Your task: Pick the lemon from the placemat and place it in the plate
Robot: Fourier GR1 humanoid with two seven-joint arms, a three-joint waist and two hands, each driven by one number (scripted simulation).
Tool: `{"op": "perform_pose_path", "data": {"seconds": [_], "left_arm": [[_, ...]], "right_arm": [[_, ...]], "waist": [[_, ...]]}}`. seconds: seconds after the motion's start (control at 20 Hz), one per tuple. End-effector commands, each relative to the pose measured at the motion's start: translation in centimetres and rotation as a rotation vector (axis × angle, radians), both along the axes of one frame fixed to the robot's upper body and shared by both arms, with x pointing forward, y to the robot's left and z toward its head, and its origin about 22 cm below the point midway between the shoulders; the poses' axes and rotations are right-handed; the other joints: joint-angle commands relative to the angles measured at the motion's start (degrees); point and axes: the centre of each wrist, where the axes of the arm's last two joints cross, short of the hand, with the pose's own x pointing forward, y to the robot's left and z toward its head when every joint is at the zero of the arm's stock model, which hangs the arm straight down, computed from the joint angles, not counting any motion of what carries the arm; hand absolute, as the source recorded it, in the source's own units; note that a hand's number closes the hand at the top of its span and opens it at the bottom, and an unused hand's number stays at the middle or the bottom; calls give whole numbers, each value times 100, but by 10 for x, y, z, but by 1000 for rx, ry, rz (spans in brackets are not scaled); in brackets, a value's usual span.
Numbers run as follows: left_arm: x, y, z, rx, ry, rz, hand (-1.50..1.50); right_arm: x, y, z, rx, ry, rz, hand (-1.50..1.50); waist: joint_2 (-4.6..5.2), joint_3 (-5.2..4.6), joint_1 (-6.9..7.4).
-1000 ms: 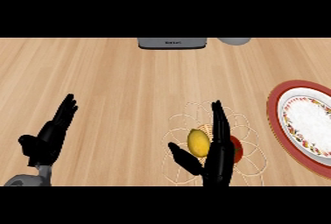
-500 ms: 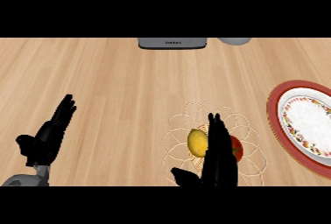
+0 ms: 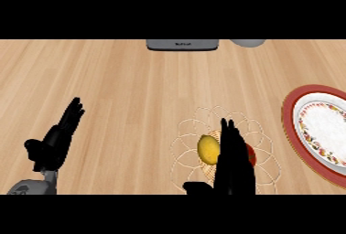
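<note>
A: Wooden desk [image 3: 135, 91], red-rimmed plate [image 3: 317, 128] at 3 o'clock, wire placemat [image 3: 196, 123] at 5. Step?
B: Reach, pre-grasp. Lemon [image 3: 208, 149] lies on mat centre, not lifted.
A: Robot hands?
B: Right robot hand [image 3: 233, 160] just beside lemon at its 3 o'clock, fingers straight, holds nothing. Left robot hand [image 3: 57, 137] rests open at 8.
A: Next?
B: Prob. curl round lemon, lift, go to plate.
</note>
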Motion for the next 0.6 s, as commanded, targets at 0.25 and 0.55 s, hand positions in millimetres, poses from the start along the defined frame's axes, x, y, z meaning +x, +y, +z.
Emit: {"op": "perform_pose_path", "data": {"seconds": [0.25, 0.55], "left_arm": [[-1, 2, 16, 3, 12, -14, 0], [-2, 5, 6, -10, 9, -20, 0]], "right_arm": [[14, 2, 7, -79, 244, -103, -150], [14, 1, -6, -77, 270, -96, -150]], "waist": [[-3, 6, 54], [0, 5, 25]]}}
